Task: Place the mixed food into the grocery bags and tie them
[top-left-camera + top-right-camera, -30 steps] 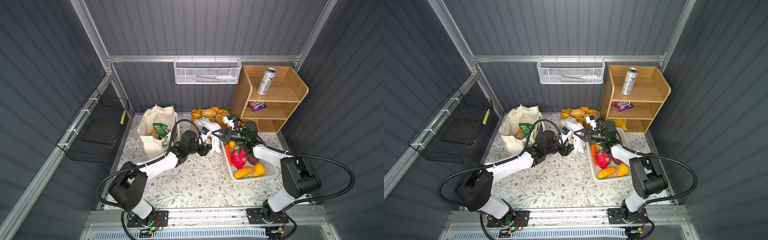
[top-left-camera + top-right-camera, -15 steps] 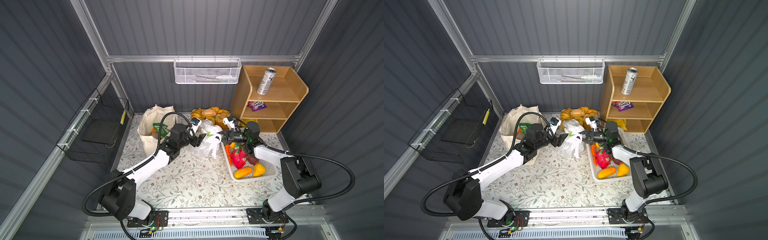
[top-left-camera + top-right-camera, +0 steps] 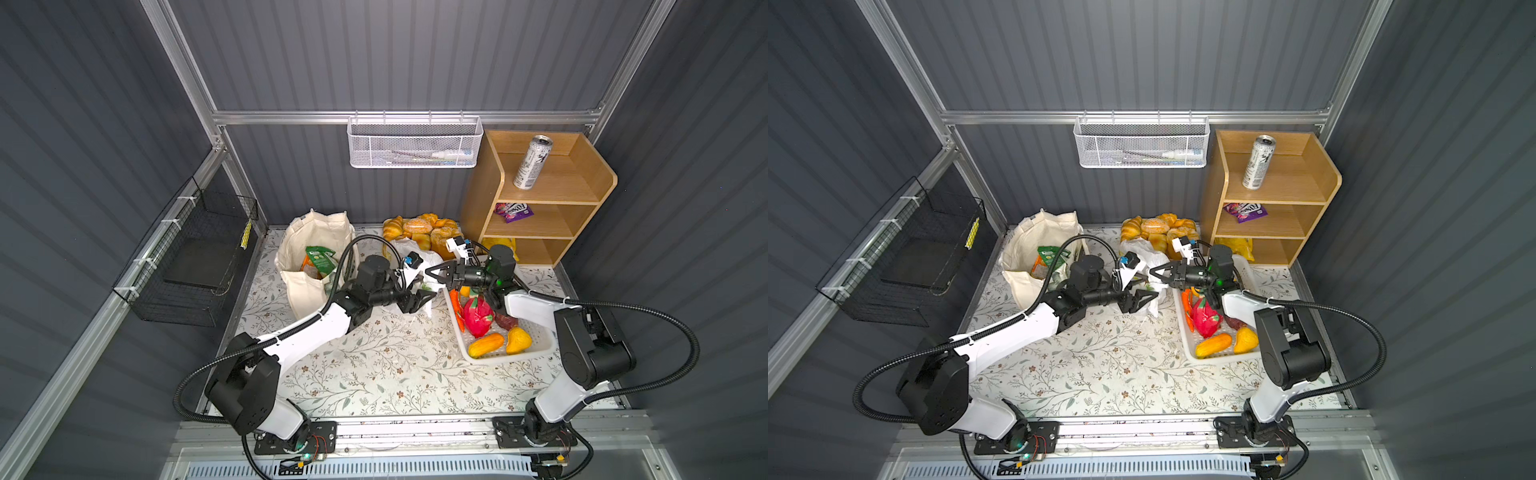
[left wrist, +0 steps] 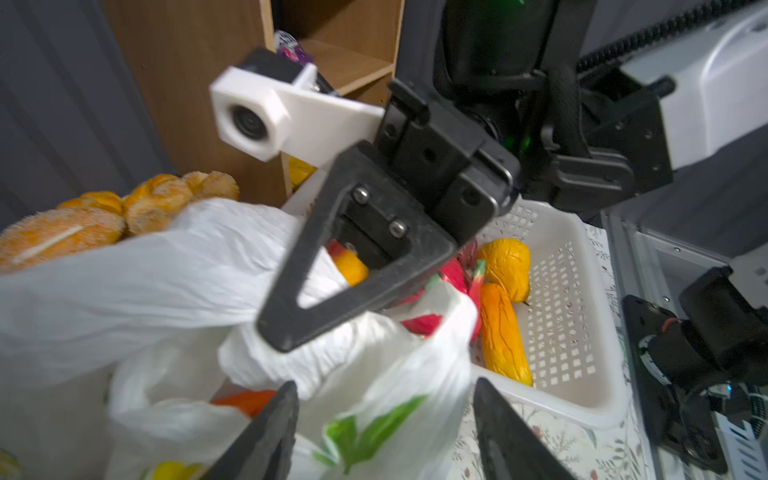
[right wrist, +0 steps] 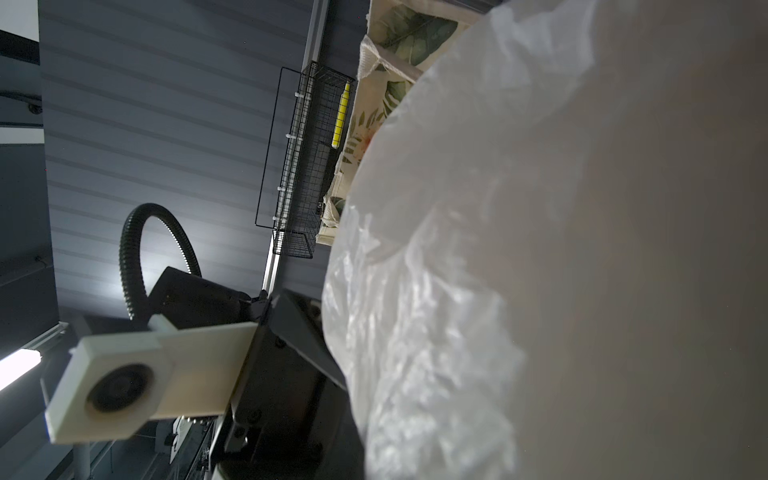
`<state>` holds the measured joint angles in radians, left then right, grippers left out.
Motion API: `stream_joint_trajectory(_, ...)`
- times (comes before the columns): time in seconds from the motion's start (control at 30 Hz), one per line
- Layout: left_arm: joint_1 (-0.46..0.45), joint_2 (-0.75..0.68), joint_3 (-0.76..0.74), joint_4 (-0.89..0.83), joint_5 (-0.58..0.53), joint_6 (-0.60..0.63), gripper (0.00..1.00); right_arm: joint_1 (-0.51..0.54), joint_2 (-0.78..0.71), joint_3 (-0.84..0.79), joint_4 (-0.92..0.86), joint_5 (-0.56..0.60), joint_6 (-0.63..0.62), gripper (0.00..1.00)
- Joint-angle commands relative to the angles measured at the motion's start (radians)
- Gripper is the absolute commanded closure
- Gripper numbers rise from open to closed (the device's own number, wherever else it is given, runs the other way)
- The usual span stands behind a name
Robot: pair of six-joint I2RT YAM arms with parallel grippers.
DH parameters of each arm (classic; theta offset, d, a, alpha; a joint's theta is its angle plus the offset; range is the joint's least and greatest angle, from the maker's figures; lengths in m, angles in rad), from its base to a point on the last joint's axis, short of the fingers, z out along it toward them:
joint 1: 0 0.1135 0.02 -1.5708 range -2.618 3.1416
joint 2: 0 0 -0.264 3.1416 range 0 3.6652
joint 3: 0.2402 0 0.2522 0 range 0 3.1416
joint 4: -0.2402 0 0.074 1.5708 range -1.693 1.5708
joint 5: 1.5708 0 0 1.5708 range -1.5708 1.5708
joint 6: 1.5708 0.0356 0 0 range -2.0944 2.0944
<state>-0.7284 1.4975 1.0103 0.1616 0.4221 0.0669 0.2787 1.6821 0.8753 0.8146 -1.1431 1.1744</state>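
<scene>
While its jaws stand clenched on a bunched fold of the thin white plastic bag with green-and-yellow print, the right pincer reaches across from over the white perforated plastic basket. Facing it, the left pincer is released. The left wrist view shows its two black fingers spread wide, with the bag's loose plastic between them and nothing gripped. The bag sits on the floral-patterned surface between both pincers, just beside the basket, and something orange shows inside its mouth. In the right wrist view the bag's film fills most of the frame and hides that pincer's tips.

Just behind the bag lies a heap of golden bread rolls and croissants. The basket holds a pink dragon fruit, an orange carrot and two yellow-orange fruits.

Left of the bag in both top views, the cream canvas tote stands open with a green packet inside. A tall silver-and-black drink can stands upright on the top shelf of the wooden shelf unit, well apart from both bags. A purple packet lies on the middle shelf. A white wire mesh basket hangs on the back wall and a black wire basket on the left wall.
</scene>
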Motion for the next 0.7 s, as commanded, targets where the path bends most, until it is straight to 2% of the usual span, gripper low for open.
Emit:
stream_joint_trajectory(0.0,-0.018,0.017,-0.022,-0.121,-0.035,-0.003,0.33,-0.003,0.002,0.013,0.02,-0.002,-0.009,1.0)
stream_joint_trajectory(0.07,-0.018,-0.009,-0.034,-0.138,-0.065,-0.004,0.31,-0.003,0.0,0.01,0.021,0.0,-0.009,1.0)
stream_joint_trajectory(0.23,-0.012,-0.186,-0.12,-0.05,-0.206,0.003,0.25,-0.004,0.008,-0.007,0.041,-0.001,-0.01,1.0)
stream_joint_trajectory(0.4,0.027,-0.3,-0.106,-0.022,-0.222,-0.003,0.23,-0.004,0.022,-0.018,0.065,-0.009,-0.01,1.0)
stream_joint_trajectory(0.5,0.04,-0.275,-0.063,0.003,-0.259,-0.009,0.23,-0.004,0.022,-0.029,0.083,-0.014,-0.01,1.0)
stream_joint_trajectory(0.67,0.041,-0.125,0.014,0.007,-0.298,0.004,0.26,-0.004,0.014,-0.038,0.114,-0.032,-0.009,1.0)
